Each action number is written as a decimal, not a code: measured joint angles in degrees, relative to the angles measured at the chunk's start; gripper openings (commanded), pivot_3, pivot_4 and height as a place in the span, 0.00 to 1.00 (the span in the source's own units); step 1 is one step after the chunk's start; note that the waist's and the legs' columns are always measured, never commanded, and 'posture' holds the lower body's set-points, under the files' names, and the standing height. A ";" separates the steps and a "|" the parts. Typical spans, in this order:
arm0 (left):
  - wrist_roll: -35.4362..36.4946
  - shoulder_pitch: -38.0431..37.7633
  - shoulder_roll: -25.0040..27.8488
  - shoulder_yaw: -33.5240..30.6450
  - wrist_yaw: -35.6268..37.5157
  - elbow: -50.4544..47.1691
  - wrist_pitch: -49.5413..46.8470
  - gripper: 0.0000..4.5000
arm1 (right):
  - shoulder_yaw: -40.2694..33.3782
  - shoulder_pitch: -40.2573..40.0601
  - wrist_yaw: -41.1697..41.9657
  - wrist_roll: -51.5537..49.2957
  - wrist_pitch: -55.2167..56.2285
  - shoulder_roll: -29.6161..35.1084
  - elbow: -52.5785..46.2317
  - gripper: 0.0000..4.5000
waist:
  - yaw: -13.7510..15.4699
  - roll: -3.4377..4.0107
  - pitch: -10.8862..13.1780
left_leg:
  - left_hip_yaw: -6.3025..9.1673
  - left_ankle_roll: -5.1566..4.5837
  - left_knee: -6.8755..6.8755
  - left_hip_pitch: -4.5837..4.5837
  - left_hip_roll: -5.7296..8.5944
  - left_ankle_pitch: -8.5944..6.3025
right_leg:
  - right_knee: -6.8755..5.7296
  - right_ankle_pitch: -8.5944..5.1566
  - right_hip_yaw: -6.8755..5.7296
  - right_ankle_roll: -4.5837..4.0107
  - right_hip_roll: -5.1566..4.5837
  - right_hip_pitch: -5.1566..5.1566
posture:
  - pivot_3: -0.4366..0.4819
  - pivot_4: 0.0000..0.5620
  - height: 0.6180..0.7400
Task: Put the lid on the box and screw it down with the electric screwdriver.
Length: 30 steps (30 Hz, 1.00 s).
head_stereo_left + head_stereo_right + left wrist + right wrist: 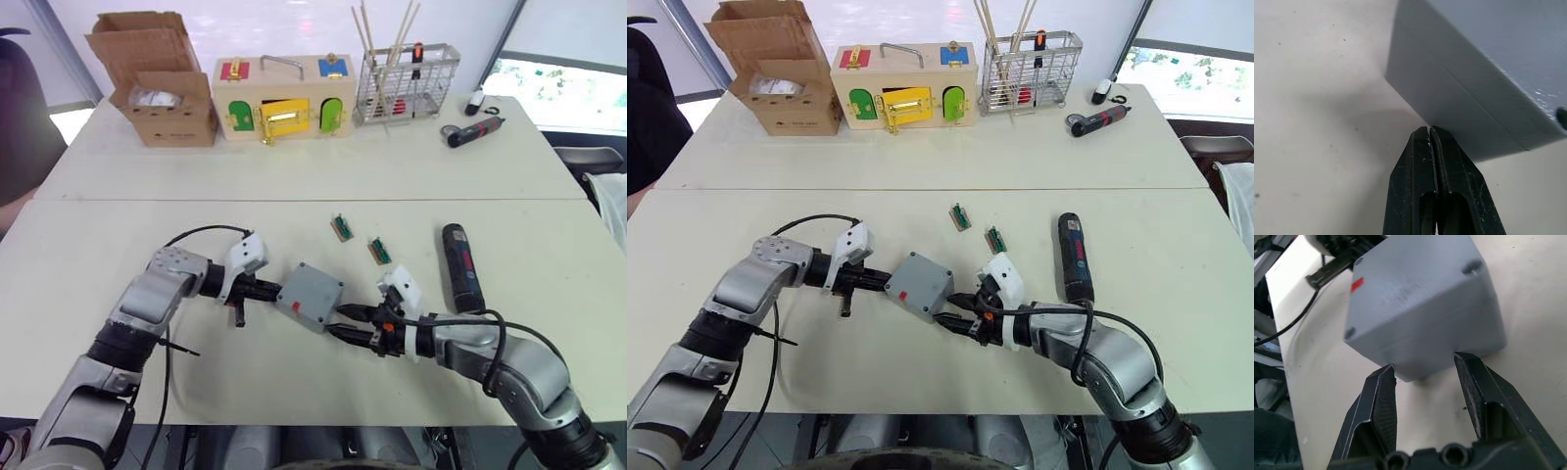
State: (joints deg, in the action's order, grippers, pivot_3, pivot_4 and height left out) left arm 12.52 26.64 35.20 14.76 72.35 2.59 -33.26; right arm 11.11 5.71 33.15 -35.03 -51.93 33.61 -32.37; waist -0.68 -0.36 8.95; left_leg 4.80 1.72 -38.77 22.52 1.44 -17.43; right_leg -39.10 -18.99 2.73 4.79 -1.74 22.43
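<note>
Right wrist view, right pincer (1425,369) spread at box (1420,303), left pincer (1430,134) closed

Bystander items laid out on a pale surface (118,245)

An open cardboard carton (157,83) is seen at the far left, with a wooden latch box (284,98) bearing coloured doors and a metal handle just beside it. A wire basket (407,83) holding thin wooden sticks is placed further right, and a small red-and-black angled driver (474,130) is laid near it, close to a small white and black object (475,98). Two small green parts (342,227) (379,251) are found near the middle, slightly apart.
</note>
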 measured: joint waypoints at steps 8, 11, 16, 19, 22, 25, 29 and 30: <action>0.01 -0.65 -1.48 0.10 -0.42 -1.21 -1.46 0.00 | -0.76 -0.02 2.15 1.16 0.14 1.60 0.19 0.45 | 0.15 0.00 0.00 | 0.00 0.00 -0.01 0.00 0.01 0.00 | 0.00 0.00 -0.01 0.00 -0.01 -0.01 | 0.48 0.27 1.00; 0.01 -0.65 -1.65 0.23 -0.37 -1.29 -1.35 0.00 | -0.74 -0.36 2.78 2.32 0.34 2.49 0.19 0.45 | 0.14 0.00 0.00 | 0.00 0.00 -0.01 0.00 0.01 0.00 | 0.00 0.00 -0.01 0.00 -0.01 -0.01 | 0.48 0.27 1.00; 0.11 -1.24 -1.79 1.40 -0.04 -2.90 -1.35 0.00 | -0.60 -1.10 4.03 5.50 2.52 4.60 1.93 0.45 | 0.10 0.00 0.00 | -0.01 0.00 0.00 0.00 0.01 0.00 | 0.01 0.00 -0.01 0.00 -0.01 -0.01 | 0.48 0.27 1.00; 0.10 -1.51 -2.14 1.91 -0.12 -3.76 -1.68 0.00 | -0.84 -0.87 5.60 6.06 3.87 4.82 3.58 0.45 | 0.04 0.00 0.00 | -0.01 0.00 0.00 0.00 0.01 0.00 | 0.01 0.00 -0.01 0.00 -0.01 -0.02 | 0.48 0.27 1.00; 0.11 -1.62 -2.17 2.35 -0.12 -4.13 -1.87 0.00 | -1.34 -0.55 6.60 6.16 4.09 5.05 4.32 0.45 | 0.13 0.00 0.00 | -0.01 0.00 -0.01 0.00 0.01 0.00 | 0.02 0.00 -0.01 0.00 -0.01 -0.03 | 0.48 0.27 1.00; 0.16 -1.71 -2.21 2.58 -0.11 -4.91 -2.25 0.00 | -2.41 -0.53 6.96 6.46 4.20 5.22 4.78 0.45 | 0.12 0.00 0.00 | -0.01 0.00 -0.01 0.00 0.01 0.00 | 0.02 0.00 -0.01 0.00 -0.01 -0.03 | 0.48 0.27 1.00; 0.54 -1.74 -2.54 3.18 -0.04 -5.08 -2.37 0.00 | -3.19 -0.07 7.07 7.11 4.69 5.23 5.80 0.45 | 0.07 0.00 0.00 | -0.01 0.00 0.00 0.00 0.01 0.00 | 0.02 0.00 -0.01 0.00 -0.01 -0.02 | 0.48 0.27 1.00; 0.54 -1.74 -2.61 3.50 -0.04 -5.23 -2.42 0.00 | -3.28 0.12 7.07 7.43 4.86 5.20 6.10 0.45 | 0.07 0.00 0.00 | -0.01 0.00 0.00 0.00 0.01 0.00 | 0.02 0.00 0.00 0.00 -0.01 -0.02 | 0.48 0.27 1.00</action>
State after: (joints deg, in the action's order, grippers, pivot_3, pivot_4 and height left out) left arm 13.07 24.90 32.59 18.26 72.31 -2.65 -35.68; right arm 7.83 5.83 40.23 -27.60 -47.07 38.81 -26.27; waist -0.61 -0.36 8.95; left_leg 4.79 1.72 -38.78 22.52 1.44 -17.43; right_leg -39.08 -18.99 2.73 4.79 -1.74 22.41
